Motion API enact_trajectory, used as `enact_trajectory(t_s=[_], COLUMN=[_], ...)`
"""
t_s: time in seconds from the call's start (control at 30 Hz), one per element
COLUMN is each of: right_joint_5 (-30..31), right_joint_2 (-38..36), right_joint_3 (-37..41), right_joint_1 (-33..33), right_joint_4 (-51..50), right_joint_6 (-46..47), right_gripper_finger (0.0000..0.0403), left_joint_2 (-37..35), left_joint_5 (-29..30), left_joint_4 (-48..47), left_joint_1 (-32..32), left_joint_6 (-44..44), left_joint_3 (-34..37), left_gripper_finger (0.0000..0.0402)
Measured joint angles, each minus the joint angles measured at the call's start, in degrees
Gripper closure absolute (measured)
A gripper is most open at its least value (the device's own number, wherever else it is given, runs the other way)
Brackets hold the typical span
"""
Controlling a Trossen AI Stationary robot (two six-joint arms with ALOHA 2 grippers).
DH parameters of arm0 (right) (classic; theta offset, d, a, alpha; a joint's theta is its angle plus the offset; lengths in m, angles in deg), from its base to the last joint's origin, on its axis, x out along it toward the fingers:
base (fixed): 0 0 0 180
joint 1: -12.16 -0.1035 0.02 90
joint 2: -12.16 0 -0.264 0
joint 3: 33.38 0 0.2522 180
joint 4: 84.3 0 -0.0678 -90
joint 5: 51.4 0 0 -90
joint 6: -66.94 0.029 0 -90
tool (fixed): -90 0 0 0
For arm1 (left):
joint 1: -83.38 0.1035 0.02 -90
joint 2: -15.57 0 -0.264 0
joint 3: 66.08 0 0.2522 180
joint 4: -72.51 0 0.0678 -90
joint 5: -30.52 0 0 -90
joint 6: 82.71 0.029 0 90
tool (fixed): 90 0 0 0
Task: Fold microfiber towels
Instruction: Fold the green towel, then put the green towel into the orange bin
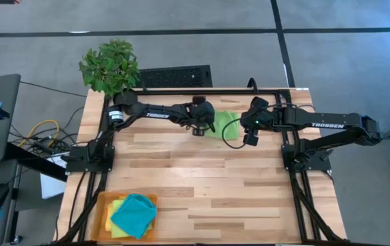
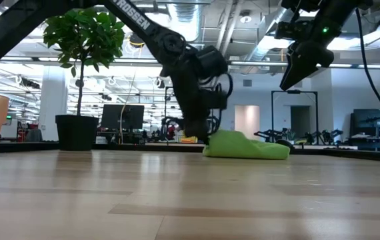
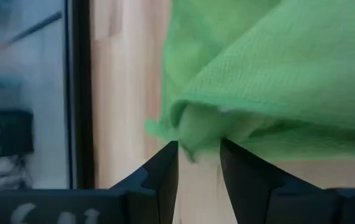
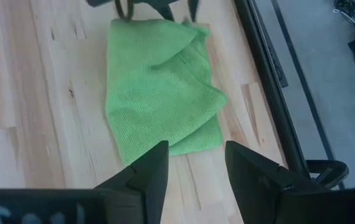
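A lime green towel [image 1: 228, 124] lies crumpled and partly folded over on the wooden table near its far edge; it also shows in the low view [image 2: 247, 147] and the right wrist view [image 4: 159, 93]. My left gripper [image 1: 200, 128] is down at the towel's left end, still part open. My right gripper [image 1: 250, 140] is open and empty, raised above the towel's right end [image 2: 295, 77]. A teal towel [image 1: 133, 213] lies on top of a yellow one [image 1: 116, 203] in the orange tray [image 1: 102, 222] at the near left. My left gripper is part open, with a bunched bit of the lime green towel's left edge [image 3: 193, 144] between its two fingers [image 3: 165, 163]; several layers seem gathered there. The fingers come from above, pointing down [image 2: 200, 137]. The rest of the towel lies slack on the table.
A potted plant [image 1: 109, 65] stands at the far left corner. Black frame rails [image 1: 287, 123] run along the far and side edges, close to the towel. The wide middle of the table [image 1: 202, 178] is bare wood.
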Motion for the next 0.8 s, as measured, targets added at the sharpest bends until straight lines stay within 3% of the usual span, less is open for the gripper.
enact_trajectory(t_s=[0.17,0.4,0.47,0.63,0.8], right_joint_5=[0.0,0.0,0.0,0.0,0.0], right_joint_2=[0.0,0.0,0.0,0.0,0.0], right_joint_3=[0.0,0.0,0.0,0.0,0.0], right_joint_1=[0.0,0.0,0.0,0.0,0.0], right_joint_4=[-0.1,-0.2,-0.1,0.0,-0.2], right_joint_6=[0.0,0.0,0.0,0.0,0.0], right_gripper_finger=[0.0220,0.0220,0.0220,0.0220,0.0220], left_joint_2=[0.8,-2.7,-4.3,-7.4,-7.1], left_joint_5=[5.4,5.3,3.2,-8.7,-9.7], left_joint_4=[-0.3,-5.8,-8.4,-14.3,-13.9], left_joint_1=[0.6,-0.4,-1.0,-3.3,-7.1], left_joint_6=[-4.2,-7.6,-8.6,-7.4,-4.6], left_joint_3=[-0.2,-0.2,-0.2,-0.2,-0.2], left_gripper_finger=[0.0290,0.0290,0.0290,0.0290,0.0290])
